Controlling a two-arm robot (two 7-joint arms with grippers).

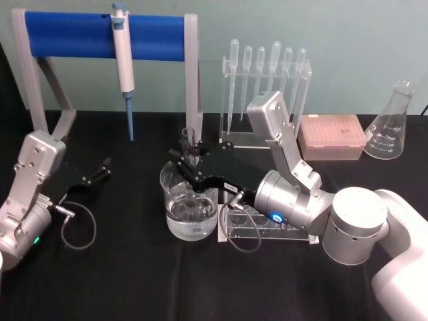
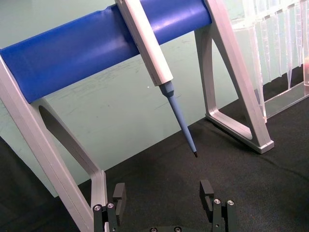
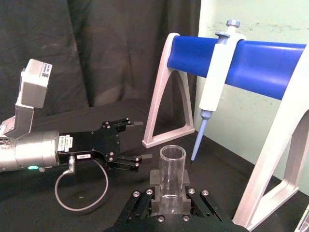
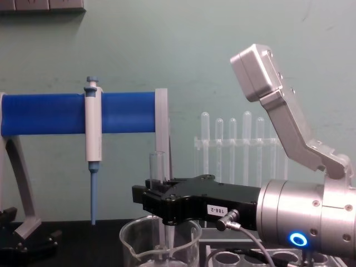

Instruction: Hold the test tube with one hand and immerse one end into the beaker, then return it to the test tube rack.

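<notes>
Test tube (image 4: 157, 167) stands upright, pinched tight in right gripper (image 1: 190, 156) fingers, lower end inside beaker (image 1: 170, 200), so dip straight down, stay vertical, avoid the glass wall; left gripper (image 1: 103, 168) idles at the left, fingers spread, holding nothing.

Black table (image 1: 134, 281) carries beaker (image 1: 175, 221), tube rack (image 1: 264, 229), flask (image 1: 391, 124), stand (image 1: 73, 37).

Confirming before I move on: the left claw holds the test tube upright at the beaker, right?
Not the left. The chest view shows the right claw holding the test tube upright at the beaker. The left claw rests open at the table's left, away from the glassware.
</notes>
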